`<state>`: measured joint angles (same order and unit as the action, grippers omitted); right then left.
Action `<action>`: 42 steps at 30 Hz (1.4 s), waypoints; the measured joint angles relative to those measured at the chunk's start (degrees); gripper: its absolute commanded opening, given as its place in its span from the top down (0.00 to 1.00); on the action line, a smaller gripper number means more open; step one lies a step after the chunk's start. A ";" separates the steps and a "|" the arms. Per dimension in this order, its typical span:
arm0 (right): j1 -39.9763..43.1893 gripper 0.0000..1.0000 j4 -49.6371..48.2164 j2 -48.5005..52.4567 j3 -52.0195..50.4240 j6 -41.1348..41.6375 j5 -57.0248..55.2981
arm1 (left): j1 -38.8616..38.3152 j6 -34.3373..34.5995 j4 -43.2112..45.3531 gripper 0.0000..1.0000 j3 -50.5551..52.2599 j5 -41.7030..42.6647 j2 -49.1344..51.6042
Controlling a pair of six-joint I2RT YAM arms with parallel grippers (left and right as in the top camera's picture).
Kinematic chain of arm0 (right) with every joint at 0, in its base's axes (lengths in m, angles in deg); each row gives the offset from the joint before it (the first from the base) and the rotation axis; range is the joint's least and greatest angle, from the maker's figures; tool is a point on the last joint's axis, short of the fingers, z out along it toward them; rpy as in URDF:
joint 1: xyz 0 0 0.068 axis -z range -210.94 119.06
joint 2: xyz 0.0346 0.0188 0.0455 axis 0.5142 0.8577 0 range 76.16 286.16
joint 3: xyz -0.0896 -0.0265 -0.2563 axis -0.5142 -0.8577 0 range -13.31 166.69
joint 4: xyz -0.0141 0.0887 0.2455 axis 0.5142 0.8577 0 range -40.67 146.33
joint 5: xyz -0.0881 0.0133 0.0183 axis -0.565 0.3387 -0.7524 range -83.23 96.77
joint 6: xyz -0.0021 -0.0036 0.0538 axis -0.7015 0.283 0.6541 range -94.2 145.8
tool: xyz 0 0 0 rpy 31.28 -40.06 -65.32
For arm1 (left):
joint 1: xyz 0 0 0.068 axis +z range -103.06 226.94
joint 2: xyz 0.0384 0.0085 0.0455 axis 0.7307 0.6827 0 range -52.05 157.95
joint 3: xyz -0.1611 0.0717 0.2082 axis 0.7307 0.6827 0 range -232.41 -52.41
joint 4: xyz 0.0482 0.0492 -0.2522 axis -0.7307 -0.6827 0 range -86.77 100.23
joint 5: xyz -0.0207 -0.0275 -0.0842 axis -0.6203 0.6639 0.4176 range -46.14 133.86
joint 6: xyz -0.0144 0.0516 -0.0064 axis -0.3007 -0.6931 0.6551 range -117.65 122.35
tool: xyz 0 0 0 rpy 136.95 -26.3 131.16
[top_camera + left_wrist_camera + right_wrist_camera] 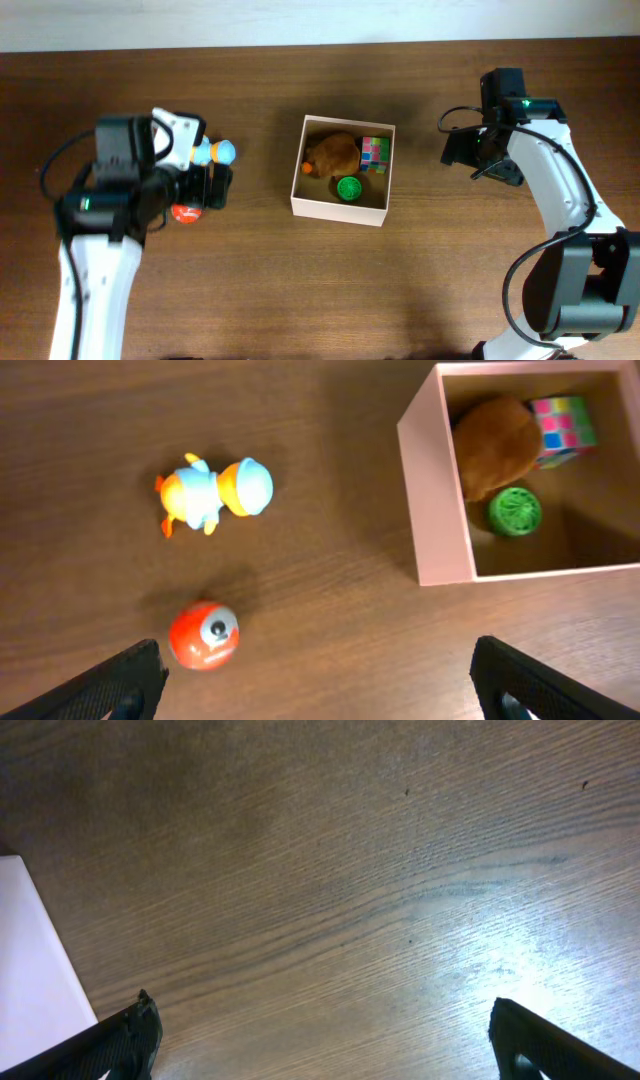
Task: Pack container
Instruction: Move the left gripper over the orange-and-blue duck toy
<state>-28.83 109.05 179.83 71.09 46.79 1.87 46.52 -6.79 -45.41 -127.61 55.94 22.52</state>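
Lying near container (435, 510): duck (212, 492), red ball (203, 635).

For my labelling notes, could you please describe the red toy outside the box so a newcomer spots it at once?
Start at the white-walled container on the wooden table, then look to its left, where two toys lie on the wood. The red ball is round with a grey disc; its neighbour is an orange-and-blue duck figure.

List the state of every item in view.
White-walled square cardboard container: open-topped, holding three toys.
Brown plush toy: inside container.
Multicoloured puzzle cube: inside container.
Green round toy: inside container.
Orange-and-blue duck toy: on table, outside.
Red round toy: on table, outside.
Left end effector: open, empty.
Right end effector: open, empty.
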 measured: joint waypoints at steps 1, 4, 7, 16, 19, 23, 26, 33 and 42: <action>0.00 0.01 0.02 0.00 0.00 0.00 0.00 | 0.00 -0.37 -0.28 0.01 -1.22 0.20 1.88; 0.00 0.01 0.02 0.00 0.00 -0.02 0.00 | 0.00 -1.29 -0.79 0.01 -4.33 1.22 6.64; 0.00 0.01 0.02 0.00 0.00 0.00 0.00 | 0.00 -2.29 -0.55 0.01 -7.08 1.77 10.45; 0.00 0.01 0.02 0.00 0.00 0.02 0.00 | 0.39 -3.28 5.60 0.01 -16.41 1.81 20.65; 0.00 0.01 0.04 0.00 0.00 0.02 0.00 | 1.36 -3.17 6.21 0.01 -19.02 1.14 22.71; 0.00 0.01 0.02 0.00 0.00 0.00 0.00 | 2.75 -2.80 5.66 0.01 -20.17 -0.31 24.50; 0.00 0.01 0.02 0.00 0.00 0.00 0.00 | 3.19 -2.62 4.42 0.01 -20.17 -1.11 26.10; 0.00 0.01 0.04 0.00 0.00 0.02 0.00 | 3.13 -2.51 -1.64 0.01 -20.28 -1.86 31.58; 0.00 0.01 0.04 0.00 0.00 0.00 0.00 | 1.31 -2.38 -4.39 0.01 -20.28 2.32 33.48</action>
<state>-28.83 109.10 179.83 71.09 46.79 1.87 47.83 -9.18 -49.80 -147.89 58.25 56.00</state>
